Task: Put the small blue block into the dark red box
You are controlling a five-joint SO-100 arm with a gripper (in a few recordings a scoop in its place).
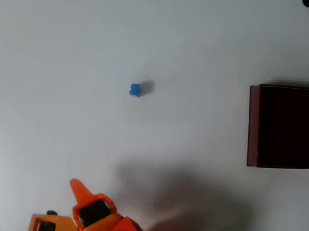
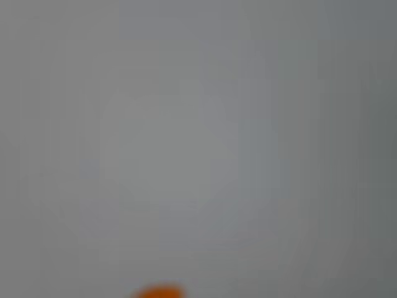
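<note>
Overhead view: the small blue block (image 1: 134, 89) lies alone on the white table (image 1: 70, 52), a little left of centre and in the upper half of the picture, casting a short shadow to its right. It touches nothing. The dark red box (image 1: 253, 124) stands at the right edge of the same view, well apart from the block, its maroon left wall showing and its interior near-black; its right side is cut off by the picture's edge. The orange gripper (image 1: 78, 190) enters from the bottom edge, left of centre, with one pointed finger tip aimed up and slightly left; it is well below the block and far from the box. A broad soft shadow lies on the table to the gripper's right. Whether the fingers are parted or closed cannot be told, since a single tip is visible; nothing is seen in them. Wrist view: blurred, showing pale table surface and a small orange sliver (image 2: 158, 292) at the bottom edge.
</note>
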